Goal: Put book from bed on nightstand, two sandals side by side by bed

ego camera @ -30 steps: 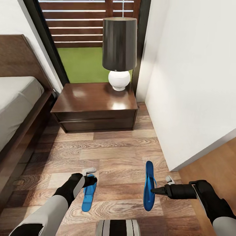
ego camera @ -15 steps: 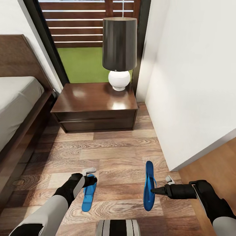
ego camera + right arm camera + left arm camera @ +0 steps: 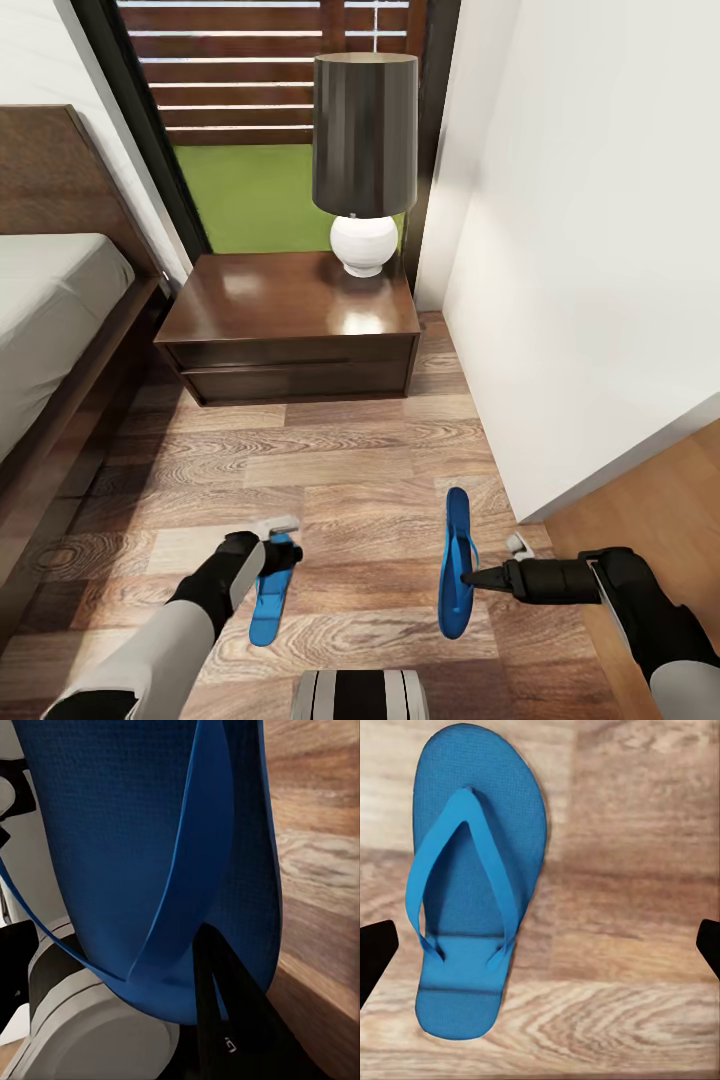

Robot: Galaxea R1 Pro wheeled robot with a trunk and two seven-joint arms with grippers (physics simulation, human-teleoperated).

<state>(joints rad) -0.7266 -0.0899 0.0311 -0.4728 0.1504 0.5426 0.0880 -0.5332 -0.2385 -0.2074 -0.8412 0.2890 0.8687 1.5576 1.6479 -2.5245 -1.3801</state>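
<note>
Two bright blue sandals are near the bottom of the head view. The left sandal (image 3: 268,598) (image 3: 472,892) lies flat on the wood floor, straps up. My left gripper (image 3: 275,545) (image 3: 541,949) hovers over its toe end, open, its fingertips spread wide apart. The right sandal (image 3: 455,570) (image 3: 142,832) stands on edge well above the floor, with my right gripper (image 3: 472,577) shut on it; a dark fingertip (image 3: 219,1009) presses its sole near the strap. The bed (image 3: 50,300) runs along the left. The nightstand (image 3: 290,320) stands beside it. The book is out of view.
A white-based lamp with a dark shade (image 3: 365,150) occupies the nightstand's back right part. A white wall (image 3: 580,250) closes in on the right, leaving a narrow strip of floor (image 3: 350,470) between bed and wall. A black-framed window (image 3: 250,120) lies behind.
My left gripper has shifted slightly to the right and lower over the left sandal. The right arm and its sandal have held still.
</note>
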